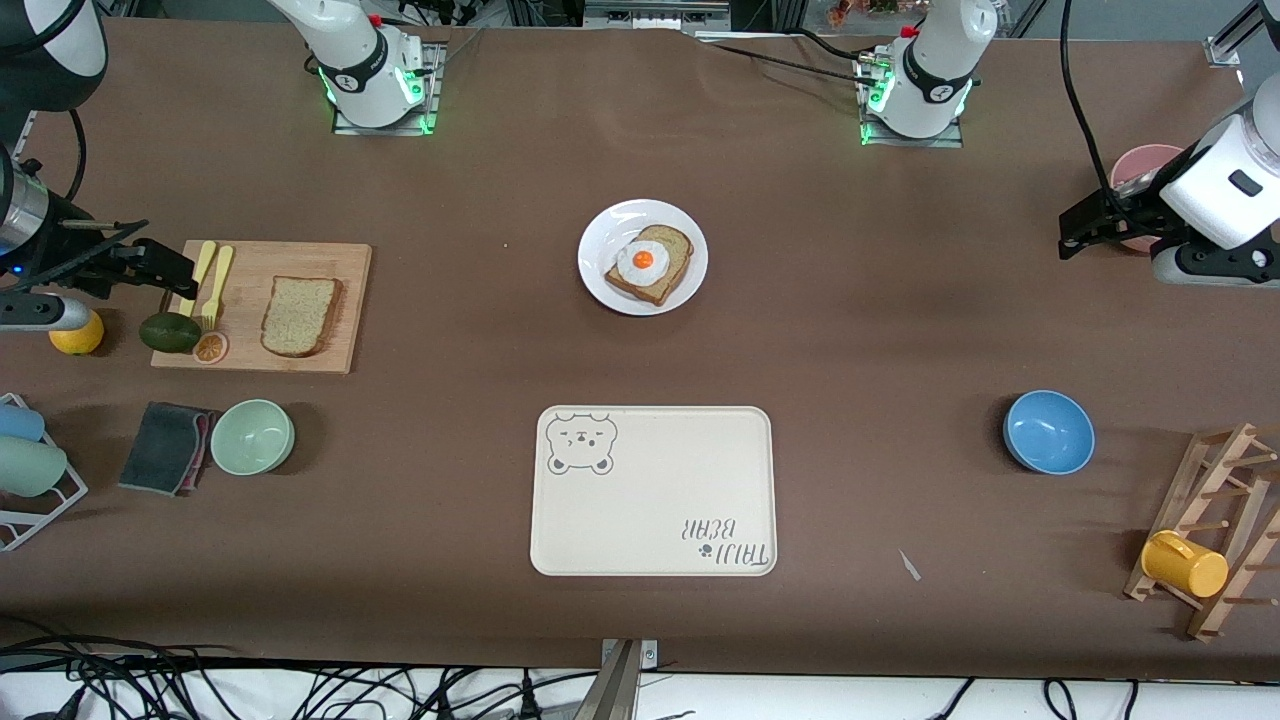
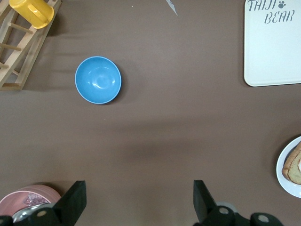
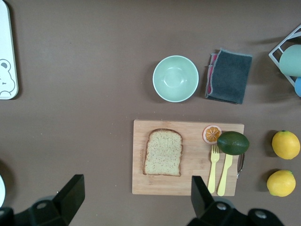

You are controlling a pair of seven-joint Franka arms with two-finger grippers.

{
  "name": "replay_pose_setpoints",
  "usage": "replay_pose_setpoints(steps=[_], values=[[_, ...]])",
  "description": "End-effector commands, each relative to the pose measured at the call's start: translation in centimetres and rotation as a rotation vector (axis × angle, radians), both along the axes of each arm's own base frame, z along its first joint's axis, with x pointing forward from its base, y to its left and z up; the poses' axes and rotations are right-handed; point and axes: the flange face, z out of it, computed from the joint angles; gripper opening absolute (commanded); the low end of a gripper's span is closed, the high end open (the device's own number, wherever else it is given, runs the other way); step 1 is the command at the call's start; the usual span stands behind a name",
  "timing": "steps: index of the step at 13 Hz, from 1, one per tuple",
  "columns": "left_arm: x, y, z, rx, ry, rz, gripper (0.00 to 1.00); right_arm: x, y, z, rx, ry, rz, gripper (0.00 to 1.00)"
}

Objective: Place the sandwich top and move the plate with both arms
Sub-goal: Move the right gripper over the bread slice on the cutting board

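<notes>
The sandwich top [image 1: 300, 315], a plain speckled bread slice, lies flat on a wooden cutting board [image 1: 350, 300] toward the right arm's end; it also shows in the right wrist view [image 3: 163, 152]. The white plate [image 1: 600, 285] stands mid-table and bears a bread slice with a fried egg [image 1: 643, 260]; its rim shows in the left wrist view [image 2: 281, 172]. My right gripper [image 1: 165, 265] [image 3: 136, 188] is open and empty, up over the board's fork end. My left gripper [image 1: 1075, 235] [image 2: 139, 193] is open and empty, over the table at the left arm's end.
A cream bear-print tray [image 1: 650, 500] lies nearer the camera than the plate. On the board are a yellow fork, a yellow knife, an avocado [image 1: 168, 332] and an orange slice [image 1: 210, 347]. Also present: green bowl [image 1: 252, 436], grey cloth [image 1: 165, 447], blue bowl [image 1: 1048, 432], pink bowl [image 1: 1140, 165], rack with yellow cup [image 1: 1185, 565].
</notes>
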Motion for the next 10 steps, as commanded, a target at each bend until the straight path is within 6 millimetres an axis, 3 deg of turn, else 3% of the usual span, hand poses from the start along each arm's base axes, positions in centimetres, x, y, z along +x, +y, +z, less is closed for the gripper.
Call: replay_pose_setpoints(steps=[1, 10], values=[[0.09, -0.12, 0.56, 0.016, 0.002, 0.004, 1.00, -0.90, 0.04, 0.38, 0.001, -0.006, -0.009, 1.00], [0.09, -0.12, 0.56, 0.016, 0.002, 0.004, 1.00, -0.95, 0.22, 0.36, 0.002, 0.001, -0.045, 0.99]])
